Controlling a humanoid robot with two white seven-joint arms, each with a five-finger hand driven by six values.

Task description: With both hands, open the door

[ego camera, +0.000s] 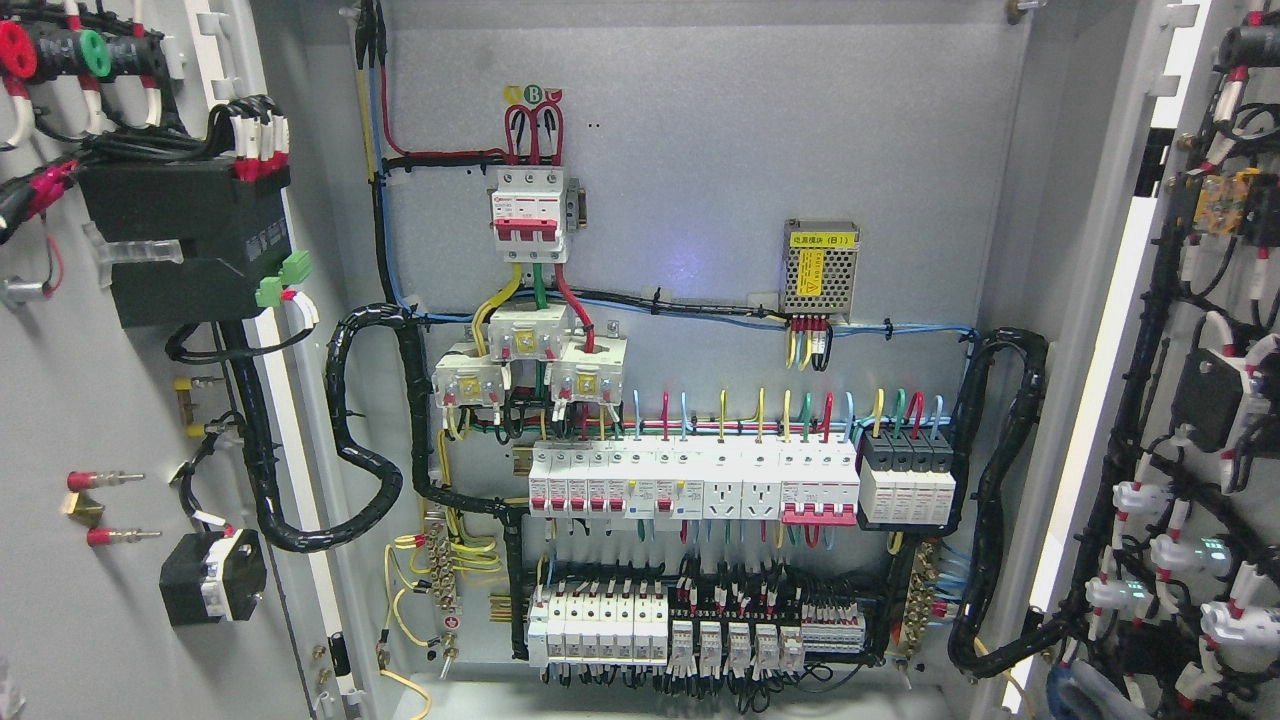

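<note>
Currently I'm seeing neither of my hands in view, so I can't tell their state or which is nearer, while the left door (110, 400) is standing swung wide at 9 o'clock, the right door (1190, 380) at 3 o'clock, long axes vertical.

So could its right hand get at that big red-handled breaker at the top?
Can't say for the hand, since neither shows in the picture. The way looks free, though: both doors, left door and right door, stand open, and nothing blocks the breaker.
</note>
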